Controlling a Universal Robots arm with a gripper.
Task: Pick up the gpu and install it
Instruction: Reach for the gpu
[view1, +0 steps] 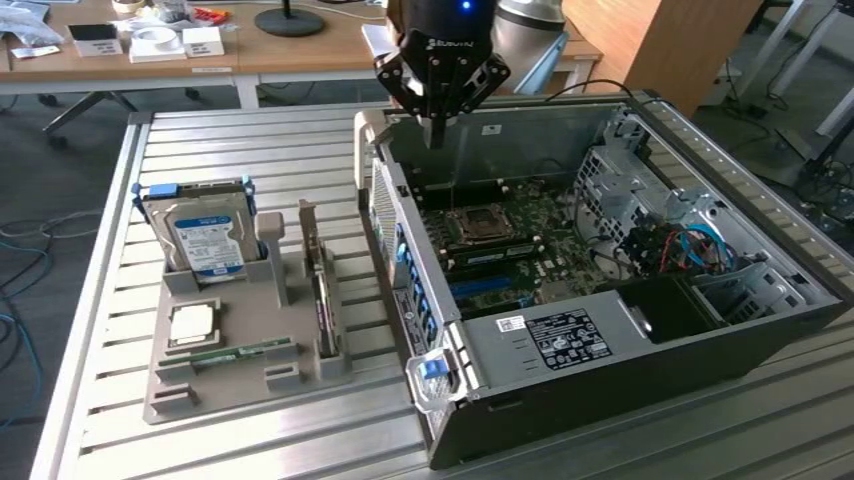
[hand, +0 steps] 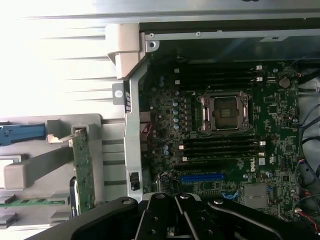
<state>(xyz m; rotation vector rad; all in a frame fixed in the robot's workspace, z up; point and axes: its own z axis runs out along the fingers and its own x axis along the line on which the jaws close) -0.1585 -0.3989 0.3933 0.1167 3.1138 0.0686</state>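
Note:
The gpu (view1: 320, 292) stands on its edge in a slot of the grey holder (view1: 200, 398) on the slatted table, to the exterior view's left of the open computer case (view1: 587, 335). Its green board edge (hand: 83, 172) and silver bracket end appear in the wrist view. My gripper (view1: 435, 138) hangs above the case's rear corner, well above and apart from the gpu. It is shut, its black fingers (hand: 162, 220) meeting at the tips with nothing between them. Below it lies the motherboard (hand: 220, 150) with a blue slot (hand: 202, 177).
The holder also carries a hard drive with a blue-white label (view1: 203, 235), a processor chip (view1: 194, 322) and a narrow green memory stick (view1: 234, 352). Inside the case are a CPU socket (view1: 478, 225), cables (view1: 687, 250) and a power supply (view1: 567, 335). A desk (view1: 200, 50) stands behind.

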